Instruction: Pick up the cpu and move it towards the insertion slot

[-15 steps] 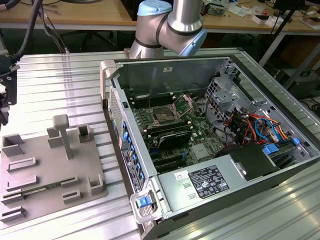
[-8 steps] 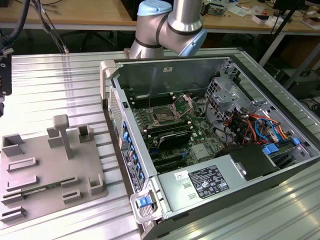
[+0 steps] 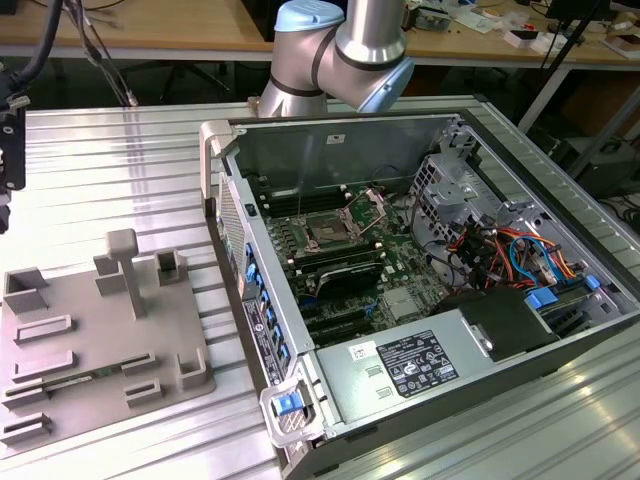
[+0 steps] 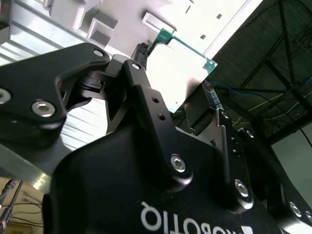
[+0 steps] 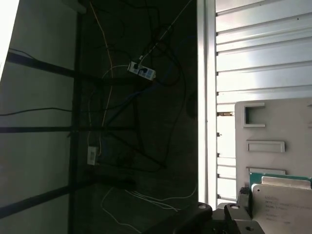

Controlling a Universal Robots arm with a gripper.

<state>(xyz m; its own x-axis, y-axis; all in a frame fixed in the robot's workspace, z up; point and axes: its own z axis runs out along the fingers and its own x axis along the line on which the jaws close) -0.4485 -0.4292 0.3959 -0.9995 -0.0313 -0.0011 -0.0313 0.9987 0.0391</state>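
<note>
The cpu point(image 4: 181, 66), a thin square chip with a bright metal top and green edges, sits between the two black fingers of my gripper point(image 4: 174, 73), which is shut on it. The first wrist view shows the cpu point(image 5: 285, 192) held clear in front of the grey fixture plate point(image 5: 278, 126). In the exterior view the arm's black tool end point(image 3: 9, 150) hangs at the far left, above the table and beyond the plate's left end. The insertion slot point(image 3: 328, 232) lies in the open computer case, a square socket with a dark centre and its hinged metal plate point(image 3: 368, 208) raised.
A grey fixture plate point(image 3: 100, 340) with raised holders lies on the ribbed metal table point(image 3: 110, 170). The case's tall side wall point(image 3: 222, 200) stands between the plate and the socket. Inside the case are cables point(image 3: 490, 245), a drive cage point(image 3: 445, 190) and a power supply point(image 3: 410, 365).
</note>
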